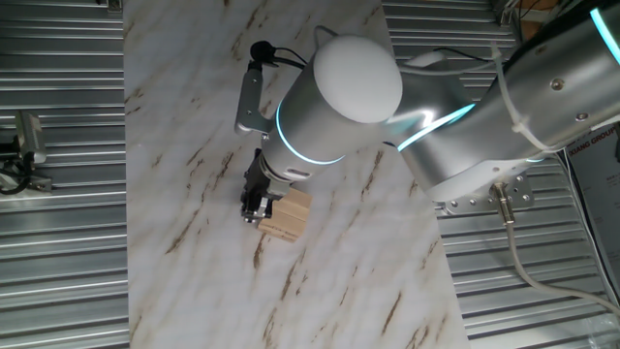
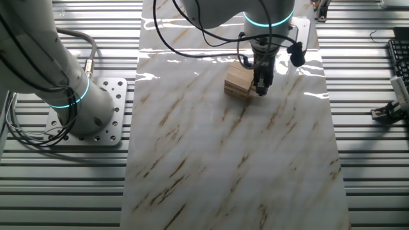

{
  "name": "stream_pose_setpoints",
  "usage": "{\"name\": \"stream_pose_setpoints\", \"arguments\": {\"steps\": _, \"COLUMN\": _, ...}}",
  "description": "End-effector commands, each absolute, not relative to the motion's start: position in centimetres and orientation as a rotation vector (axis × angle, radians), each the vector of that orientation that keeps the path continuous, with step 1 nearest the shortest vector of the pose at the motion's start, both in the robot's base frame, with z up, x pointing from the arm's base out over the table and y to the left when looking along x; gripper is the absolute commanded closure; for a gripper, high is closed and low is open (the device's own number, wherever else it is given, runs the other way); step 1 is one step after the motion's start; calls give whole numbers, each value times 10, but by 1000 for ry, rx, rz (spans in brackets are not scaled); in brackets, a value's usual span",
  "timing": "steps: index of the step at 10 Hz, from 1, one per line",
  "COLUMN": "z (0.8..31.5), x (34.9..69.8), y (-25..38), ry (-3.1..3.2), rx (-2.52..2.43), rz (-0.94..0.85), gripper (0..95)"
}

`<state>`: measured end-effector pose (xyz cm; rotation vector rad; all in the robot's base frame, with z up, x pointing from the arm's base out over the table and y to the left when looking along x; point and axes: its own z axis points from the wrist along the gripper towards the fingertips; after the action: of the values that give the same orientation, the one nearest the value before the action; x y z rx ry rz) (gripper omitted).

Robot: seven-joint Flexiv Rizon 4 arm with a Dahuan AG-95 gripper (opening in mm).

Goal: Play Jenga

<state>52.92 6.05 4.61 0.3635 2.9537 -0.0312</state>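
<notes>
the jenga stack (image 2: pixel 238 81) stands intact at upper centre of the marble table (image 2: pixel 211 166), the gripper (image 2: pixel 261 85) low against its right side, jaw spacing impossible to tell, so i judge no block drawn yet.

wide open marble, one small obstacle

we see the counter (image 2: pixel 243 166) bare on most sides of the jenga stack (image 2: pixel 238 82); the gripper (image 2: pixel 261 88) crowds one side of the stack, and the arm (image 1: pixel 455 126) overhangs the counter behind it.
</notes>
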Motion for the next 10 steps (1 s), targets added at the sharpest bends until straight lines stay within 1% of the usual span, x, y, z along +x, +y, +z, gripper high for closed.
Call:
{"name": "stream_pose_setpoints", "arguments": {"steps": 1, "z": 47, "x": 528, "y": 60, "ry": 2953, "rx": 363, "rz": -33, "gripper": 570}}
{"name": "stream_pose_setpoints", "arguments": {"steps": 10, "z": 46, "x": 527, "y": 60, "ry": 2992, "rx": 362, "rz": -30, "gripper": 570}}
